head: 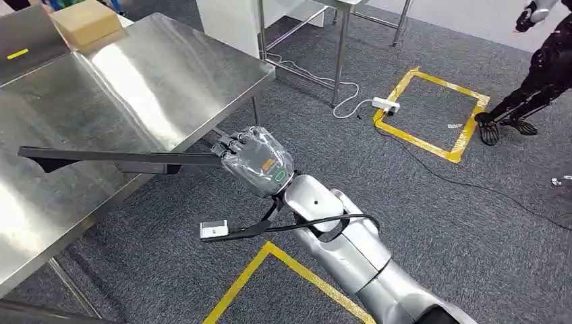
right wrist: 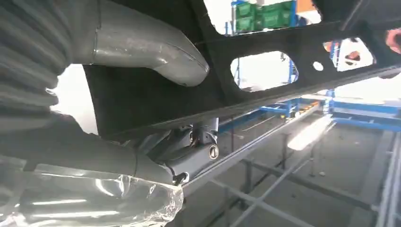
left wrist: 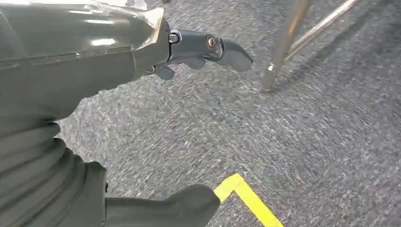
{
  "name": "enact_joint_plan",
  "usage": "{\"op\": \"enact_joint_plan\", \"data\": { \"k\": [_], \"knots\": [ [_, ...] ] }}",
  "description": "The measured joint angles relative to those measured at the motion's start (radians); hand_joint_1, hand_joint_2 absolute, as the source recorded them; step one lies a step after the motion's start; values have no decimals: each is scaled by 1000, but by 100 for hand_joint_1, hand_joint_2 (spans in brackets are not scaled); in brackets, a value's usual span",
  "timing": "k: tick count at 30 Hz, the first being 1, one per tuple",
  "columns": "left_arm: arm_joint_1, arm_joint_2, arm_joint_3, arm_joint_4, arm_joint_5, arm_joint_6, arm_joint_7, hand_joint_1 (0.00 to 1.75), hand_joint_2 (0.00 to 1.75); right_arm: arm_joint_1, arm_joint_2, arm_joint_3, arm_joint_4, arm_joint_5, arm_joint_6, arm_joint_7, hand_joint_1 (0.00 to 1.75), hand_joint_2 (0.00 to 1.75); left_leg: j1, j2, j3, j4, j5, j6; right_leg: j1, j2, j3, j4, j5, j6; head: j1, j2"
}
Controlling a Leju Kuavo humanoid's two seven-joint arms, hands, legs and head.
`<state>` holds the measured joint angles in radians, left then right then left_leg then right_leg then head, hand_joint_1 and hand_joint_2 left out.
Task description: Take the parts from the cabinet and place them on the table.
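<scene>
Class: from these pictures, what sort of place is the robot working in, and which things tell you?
Probably a workshop or robot test floor: a steel table, yellow floor tape marking squares on grey carpet, and blue racking.

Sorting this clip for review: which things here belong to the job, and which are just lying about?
Belongs to the job:
long black part, held out over the table
right hand, gripping the part
steel table

Just lying about:
cardboard box
power strip
yellow floor tape
</scene>
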<state>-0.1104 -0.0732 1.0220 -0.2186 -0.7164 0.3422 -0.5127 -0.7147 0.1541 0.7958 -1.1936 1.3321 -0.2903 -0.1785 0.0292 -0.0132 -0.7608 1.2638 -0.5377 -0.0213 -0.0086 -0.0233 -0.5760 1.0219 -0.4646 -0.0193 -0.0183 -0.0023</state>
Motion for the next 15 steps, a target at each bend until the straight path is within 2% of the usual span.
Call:
{"op": "enact_joint_plan", "data": {
  "k": [1,2,3,5,6,7,8,10,11,12,13,14,15],
  "knots": [
    [1,0,0,0,0,-2,0,0,175,1,0,1,0,0,0,0,173,175,0,1,-25,57,-19,-1,3,-12,-2,0,0,0,-2,0],
    [1,-1,0,0,0,-2,3,0,175,2,0,2,0,0,0,0,173,175,0,4,-26,65,-13,0,5,-22,-2,0,0,0,0,0],
    [1,0,0,0,0,-2,5,0,175,3,0,3,0,0,1,-2,173,175,0,8,-2,28,12,1,7,-33,-2,0,0,0,-2,0],
    [1,2,0,0,3,-2,7,0,175,1,3,5,0,-1,1,-2,173,175,-2,29,97,-135,86,9,9,-53,1,0,-2,0,-2,0],
    [0,4,0,0,3,-2,7,0,175,-1,6,5,0,-2,1,-2,173,175,-8,79,142,-216,98,17,13,-60,4,1,-3,1,-2,0],
    [-3,5,0,0,3,-3,7,0,175,-3,8,4,0,-2,2,-2,173,175,-20,94,146,-224,91,20,24,-67,0,1,-5,5,-1,0],
    [-4,4,0,0,3,-3,7,0,175,-5,8,5,0,-2,2,-3,173,175,-20,76,141,-227,95,25,24,-74,0,2,-6,8,0,0],
    [-2,5,0,0,3,-3,7,0,175,-7,9,5,0,-4,2,-3,173,175,-23,57,137,-228,97,29,24,-93,4,-2,-6,10,2,0],
    [-1,5,0,0,3,-3,7,0,175,-9,12,6,0,-5,2,-3,173,175,-20,46,138,-236,102,37,30,-104,9,-1,-8,16,0,0],
    [1,4,0,0,3,-3,6,0,175,-10,14,6,0,-6,3,-3,173,175,-9,38,145,-242,108,44,27,-83,-5,8,-19,23,2,0],
    [-1,3,0,0,3,-3,6,0,175,-13,15,7,0,-7,3,-3,173,175,-10,28,144,-242,110,49,22,-34,-17,51,-43,21,1,0],
    [-3,3,0,0,3,-3,6,0,175,-14,13,6,0,-10,3,-3,173,175,-10,19,142,-242,112,51,17,-7,-48,121,-75,17,3,0],
    [-4,3,0,0,3,-3,6,0,175,-13,8,6,1,-13,3,-3,173,175,-9,4,141,-242,113,52,14,6,-91,211,-110,14,5,0]
  ]
}}
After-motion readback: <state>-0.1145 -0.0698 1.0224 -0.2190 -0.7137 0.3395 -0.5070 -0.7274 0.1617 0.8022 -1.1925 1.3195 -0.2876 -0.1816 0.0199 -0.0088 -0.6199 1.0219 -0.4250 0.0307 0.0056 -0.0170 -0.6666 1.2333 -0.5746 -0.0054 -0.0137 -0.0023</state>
